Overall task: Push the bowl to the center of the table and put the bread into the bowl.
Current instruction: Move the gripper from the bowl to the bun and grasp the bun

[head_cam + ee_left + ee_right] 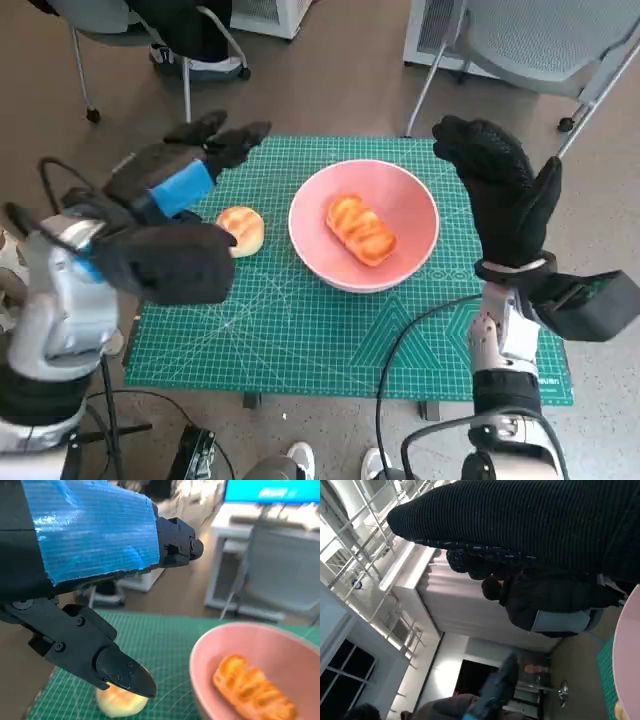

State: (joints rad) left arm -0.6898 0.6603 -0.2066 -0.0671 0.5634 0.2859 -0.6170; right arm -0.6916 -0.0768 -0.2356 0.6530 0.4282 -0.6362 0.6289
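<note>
A pink bowl (pixel 364 224) sits near the middle of the green cutting mat (pixel 300 330) that covers the table; inside it lies a golden, ridged piece of bread (pixel 360 229), resting on the bowl's floor; a second, rounder bun (pixel 241 229) lies on the mat just beside the bowl, on the robot's left, not touching it. The left hand (pixel 185 180) hangs above the mat over that side, its fingers spread and holding nothing; in the left wrist view one black fingertip (pixel 122 674) hovers over the bun (pixel 120 702), though whether it touches cannot be told; the bowl (pixel 250 645) and its bread (pixel 252 690) lie off to one side of that hand. The right hand (pixel 503 190) is raised beside the bowl's far right rim, gloved fingers apart and empty (its wrist view shows mostly the glove (pixel 530 525), a seated person (pixel 545 600) and a sliver of the bowl's rim (pixel 627 655)). Grey chairs (pixel 540 40) stand beyond the table.
</note>
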